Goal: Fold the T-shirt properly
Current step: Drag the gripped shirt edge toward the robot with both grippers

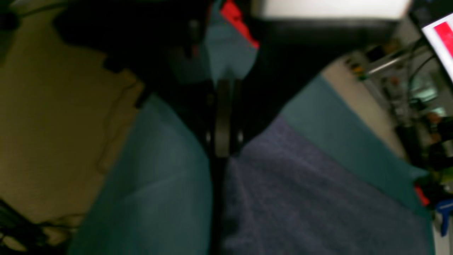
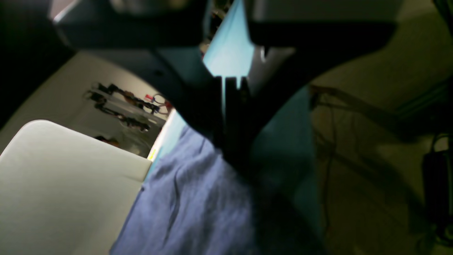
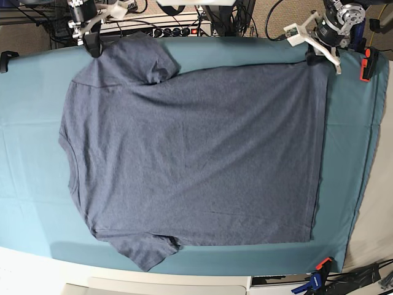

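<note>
The T-shirt point(image 3: 196, 153) lies spread flat on the teal table cloth point(image 3: 31, 153), plain slate-blue side up, with the neck to the left and the hem to the right. My left gripper point(image 3: 314, 58) sits at the shirt's far hem corner. In the left wrist view its jaws point(image 1: 222, 150) are pressed together at the edge of the blue fabric point(image 1: 300, 198). My right gripper point(image 3: 93, 48) is at the far sleeve, whose cloth bunches toward it. The right wrist view shows that gripper point(image 2: 231, 148) shut, with shirt fabric point(image 2: 198, 205) under its tips.
A red clamp point(image 3: 367, 64) holds the cloth at the far right, a blue-and-orange clamp point(image 3: 319, 270) at the near right, and a black one point(image 3: 6, 58) at the left edge. Cables and a power strip point(image 3: 172, 27) run behind the table. A white board point(image 2: 53, 184) is beyond the table's near edge.
</note>
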You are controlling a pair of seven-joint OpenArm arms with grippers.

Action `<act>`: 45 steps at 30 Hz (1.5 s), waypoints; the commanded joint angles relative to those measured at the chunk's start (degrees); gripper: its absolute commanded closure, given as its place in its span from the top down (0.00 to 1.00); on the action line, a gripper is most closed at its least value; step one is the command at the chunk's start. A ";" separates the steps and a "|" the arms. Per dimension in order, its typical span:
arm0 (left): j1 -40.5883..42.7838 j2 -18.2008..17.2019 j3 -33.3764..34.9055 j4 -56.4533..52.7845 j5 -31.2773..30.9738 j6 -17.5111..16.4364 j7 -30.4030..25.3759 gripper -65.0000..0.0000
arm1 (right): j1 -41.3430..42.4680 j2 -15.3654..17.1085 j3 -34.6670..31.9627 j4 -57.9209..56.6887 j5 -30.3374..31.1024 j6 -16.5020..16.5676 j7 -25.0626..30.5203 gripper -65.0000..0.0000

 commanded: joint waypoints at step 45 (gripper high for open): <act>10.99 -1.05 -0.17 11.19 -0.72 0.76 9.38 0.00 | -22.12 0.57 7.69 0.66 -11.02 -8.57 -5.35 0.00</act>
